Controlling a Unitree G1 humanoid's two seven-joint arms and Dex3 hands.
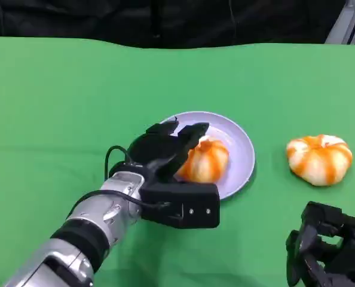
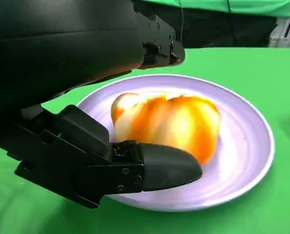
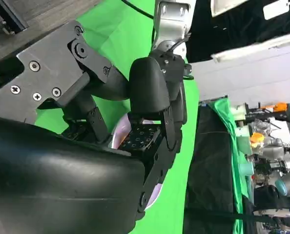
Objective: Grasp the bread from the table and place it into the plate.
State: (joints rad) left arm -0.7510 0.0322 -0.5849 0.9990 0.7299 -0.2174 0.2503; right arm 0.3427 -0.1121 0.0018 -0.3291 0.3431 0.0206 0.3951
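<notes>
1. Two breads are before me on the green table (image 1: 58, 119), and I take them from left to right, starting at my left hand (image 1: 165, 149), which reaches across the near rim of the lilac plate (image 1: 240, 140).
2. In the left wrist view my fingers (image 2: 167, 165) stand apart on either side of the bread on the plate (image 2: 169, 124). One sits low at its front, another arches above it, and I cannot tell whether any of them touches the crust. The bread lies on the plate's floor, so I judge the span is there to let it go cleanly without dragging it.
3. Further right, well apart from the plate, the second bread (image 1: 319, 156) sits on the cloth, untouched.
4. At the far right my right hand (image 1: 327, 251) waits low at the near edge, fingers curled in on nothing, probably kept out of the way until it is needed.
</notes>
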